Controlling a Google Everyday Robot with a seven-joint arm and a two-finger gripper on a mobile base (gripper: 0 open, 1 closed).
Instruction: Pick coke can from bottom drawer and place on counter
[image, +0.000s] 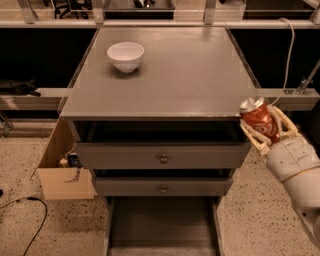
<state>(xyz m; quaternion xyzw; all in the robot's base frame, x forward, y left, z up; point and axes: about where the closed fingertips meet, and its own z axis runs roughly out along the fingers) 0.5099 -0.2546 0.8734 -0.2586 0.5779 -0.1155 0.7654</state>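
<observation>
Grey counter (200, 75) lacks the coke can (255, 114). My claw (260, 123) grips it at 3 o'clock, out of the bottom drawer (160, 225); placing remains.

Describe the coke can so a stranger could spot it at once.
Find the grey counter, then its front right corner. Just off that corner the gripper is shut on the coke can, which is tilted. It is the only red thing here, unlike the white bowl on the counter.

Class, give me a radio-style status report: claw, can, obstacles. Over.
Status: claw shut on coke can, off the counter's front right corner. Can tilted, not yet over the counter. Below, bottom drawer open; white bowl back left, out of the way.
</observation>
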